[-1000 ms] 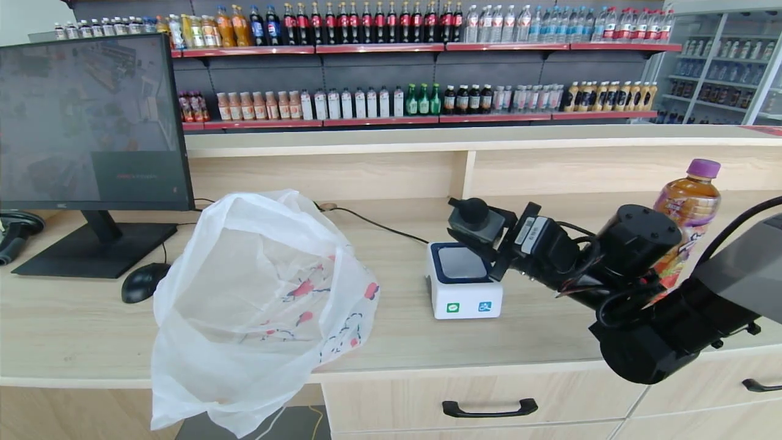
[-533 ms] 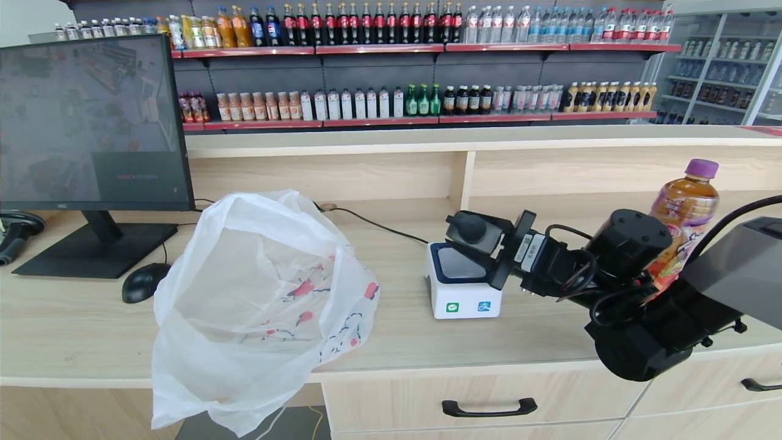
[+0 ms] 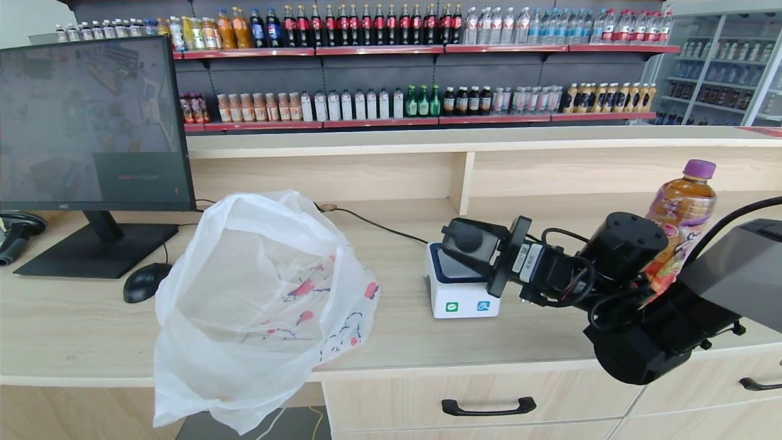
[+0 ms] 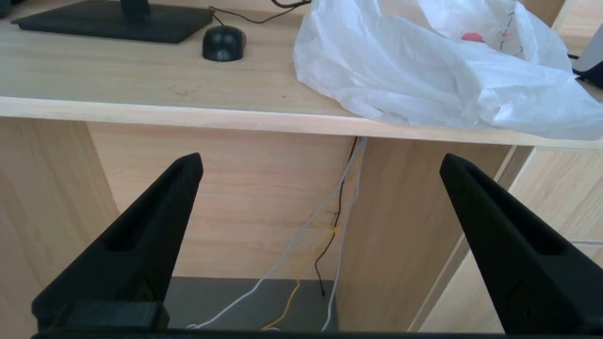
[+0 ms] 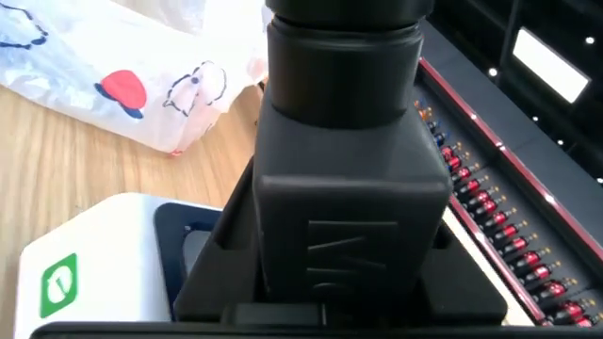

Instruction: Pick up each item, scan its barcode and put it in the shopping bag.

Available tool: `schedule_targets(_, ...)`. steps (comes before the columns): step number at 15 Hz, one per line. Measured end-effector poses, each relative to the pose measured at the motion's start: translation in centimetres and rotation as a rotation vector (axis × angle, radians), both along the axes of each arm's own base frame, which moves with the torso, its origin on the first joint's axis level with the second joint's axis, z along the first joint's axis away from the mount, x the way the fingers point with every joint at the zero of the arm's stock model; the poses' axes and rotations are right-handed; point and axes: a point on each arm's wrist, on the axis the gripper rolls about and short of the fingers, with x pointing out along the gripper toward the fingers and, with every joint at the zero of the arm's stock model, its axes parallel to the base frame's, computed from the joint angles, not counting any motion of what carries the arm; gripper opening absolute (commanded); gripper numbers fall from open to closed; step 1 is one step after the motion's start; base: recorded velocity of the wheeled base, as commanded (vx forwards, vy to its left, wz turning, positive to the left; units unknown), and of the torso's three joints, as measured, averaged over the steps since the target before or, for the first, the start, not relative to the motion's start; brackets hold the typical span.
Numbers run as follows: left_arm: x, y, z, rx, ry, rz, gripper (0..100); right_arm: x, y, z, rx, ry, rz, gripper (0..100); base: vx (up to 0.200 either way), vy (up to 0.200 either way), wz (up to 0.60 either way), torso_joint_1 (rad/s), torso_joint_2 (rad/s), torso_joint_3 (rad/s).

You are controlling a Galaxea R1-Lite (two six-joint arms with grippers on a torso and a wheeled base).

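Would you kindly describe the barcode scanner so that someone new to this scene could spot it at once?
On the long wooden counter, look right of the white shopping bag, under the dark item that the right arm carries. The scanner is the small white box there. Its blue-rimmed top and the green and blue squares on its front set it apart.

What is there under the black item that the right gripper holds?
The white scanner on the counter, its blue-framed window facing up. The black item covers part of that window, and whether they touch cannot be seen.
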Motion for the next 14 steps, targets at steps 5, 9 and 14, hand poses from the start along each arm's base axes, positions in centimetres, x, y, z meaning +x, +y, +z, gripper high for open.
schedule_targets(5, 0.0, 0.0, 0.0, 0.000, 0.000, 0.000, 100, -1.2, -0.4, -1.3, -0.049, 0.008, -0.008, 0, 0.000, 0.000, 0.00, 0.000, 0.00, 0.000)
schedule_targets(9, 0.0, 0.0, 0.0, 0.000, -0.001, 0.000, 100, -1.3, -0.4, -1.3, -0.050, 0.011, -0.008, 0, 0.000, 0.000, 0.00, 0.000, 0.00, 0.000)
schedule_targets(14, 0.0, 0.0, 0.0, 0.000, -0.003, 0.000, 100, -2.0, -0.3, -0.8, -0.048, 0.013, 0.000, 0, 0.000, 0.000, 0.00, 0.000, 0.00, 0.000)
